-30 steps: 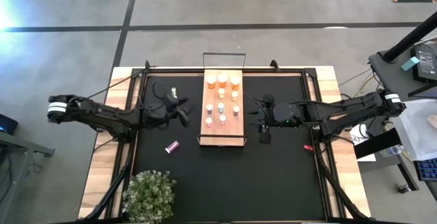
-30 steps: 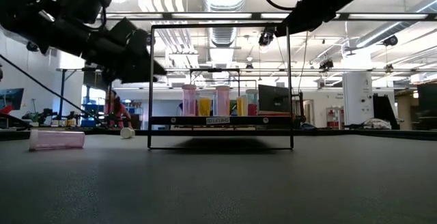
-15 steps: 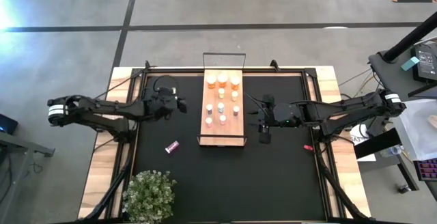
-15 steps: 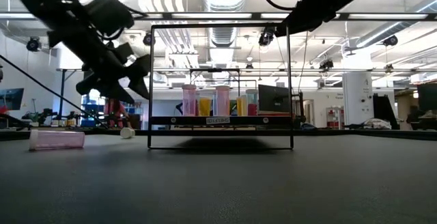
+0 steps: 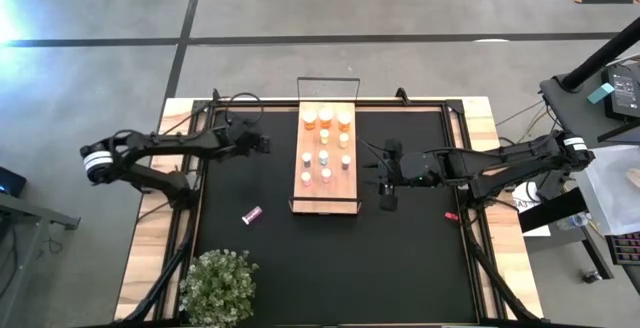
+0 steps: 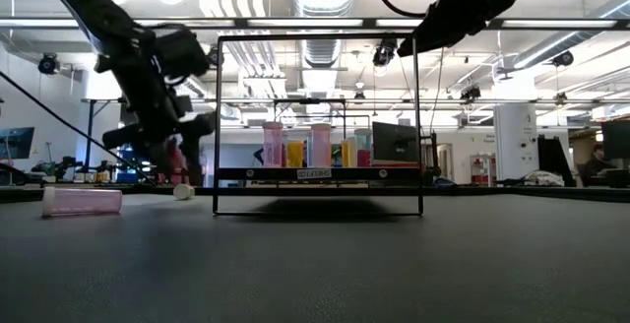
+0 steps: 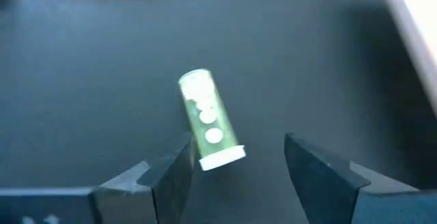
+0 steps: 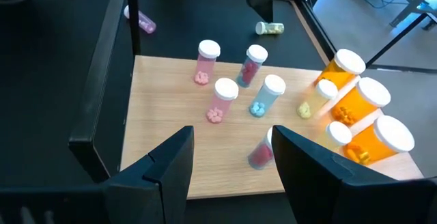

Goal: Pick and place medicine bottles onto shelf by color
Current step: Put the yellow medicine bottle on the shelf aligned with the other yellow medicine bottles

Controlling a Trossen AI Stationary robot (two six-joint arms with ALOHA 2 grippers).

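Left of the long light-wood shelf with its thin black wire frame, the left gripper is hovering with its jaws open and empty over a small pale-green, white-capped medicine bottle lying on its side on the black mat. To grip well, I judge it should be straddling the bottle's body across its width before closing. On the shelf, the other medicine bottles are standing upright. Right of the shelf, the right gripper is waiting, open and empty.
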